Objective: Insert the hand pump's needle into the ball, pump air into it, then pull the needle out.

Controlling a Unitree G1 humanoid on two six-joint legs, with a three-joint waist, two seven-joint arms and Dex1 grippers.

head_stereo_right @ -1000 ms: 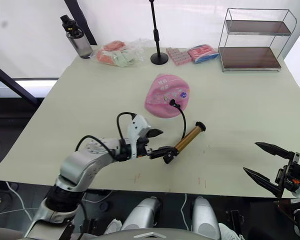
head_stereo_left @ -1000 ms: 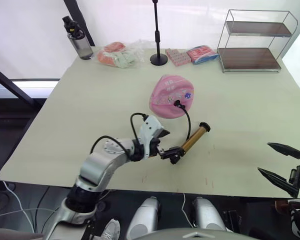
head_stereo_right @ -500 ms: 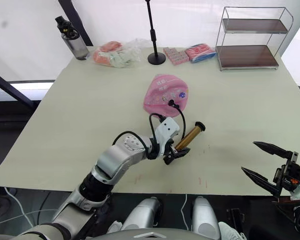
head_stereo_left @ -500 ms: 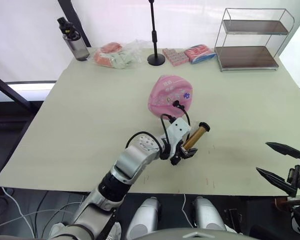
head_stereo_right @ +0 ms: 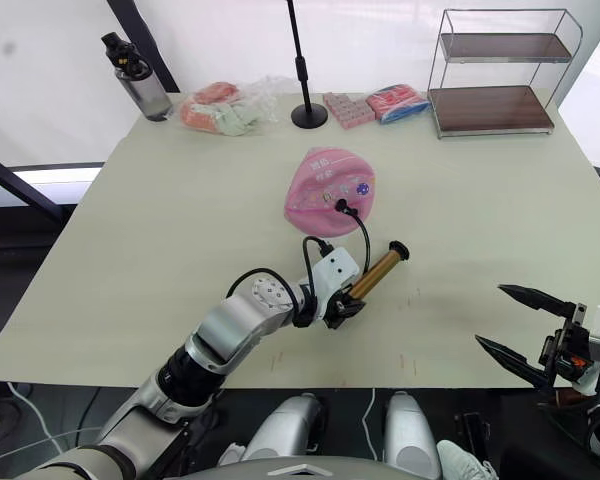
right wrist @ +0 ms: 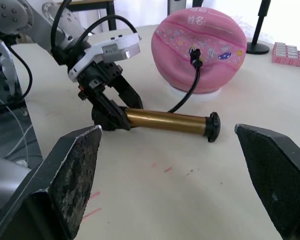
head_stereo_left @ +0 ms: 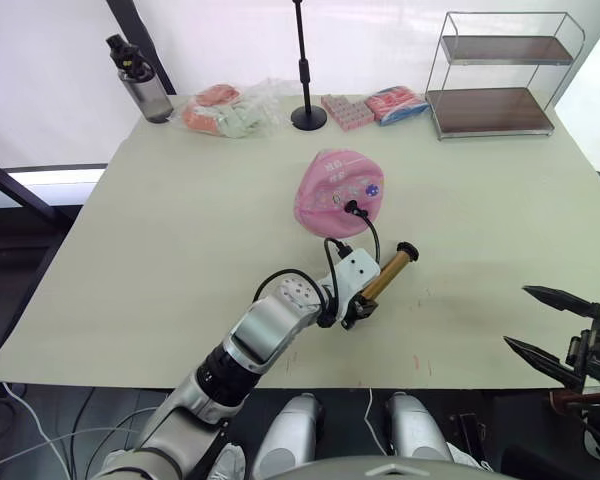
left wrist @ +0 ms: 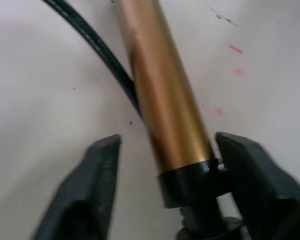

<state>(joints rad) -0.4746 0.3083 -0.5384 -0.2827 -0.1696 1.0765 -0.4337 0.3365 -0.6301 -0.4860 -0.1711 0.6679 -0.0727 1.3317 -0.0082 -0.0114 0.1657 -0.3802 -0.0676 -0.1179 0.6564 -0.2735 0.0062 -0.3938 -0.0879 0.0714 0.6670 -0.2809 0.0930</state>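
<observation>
The pink ball [head_stereo_left: 335,190] rests on the table's middle. The black fitting [head_stereo_left: 352,208] of the needle sits in the ball's valve, and the pin itself is hidden inside. A thin black hose [head_stereo_left: 373,238] curves from there down to the hand pump [head_stereo_left: 385,275], which lies flat with its gold barrel [left wrist: 165,100] pointing away from me. My left gripper [head_stereo_left: 358,308] straddles the barrel's near end. One finger [left wrist: 240,165] touches the black end cap; the other finger [left wrist: 95,170] stands off with a gap. My right gripper [head_stereo_left: 520,318] hangs open by the table's near right edge, holding nothing.
At the table's far side stand a wire shelf [head_stereo_left: 495,75], a black stand [head_stereo_left: 307,118], pink wrapped packets [head_stereo_left: 365,105], a plastic bag of items [head_stereo_left: 225,112] and a dark bottle [head_stereo_left: 138,85]. The table's front edge [head_stereo_left: 280,378] runs just below my left arm.
My left arm has swung right and forward onto the pump's near end. Its jaws now straddle the barrel and have narrowed. The right gripper has held still.
</observation>
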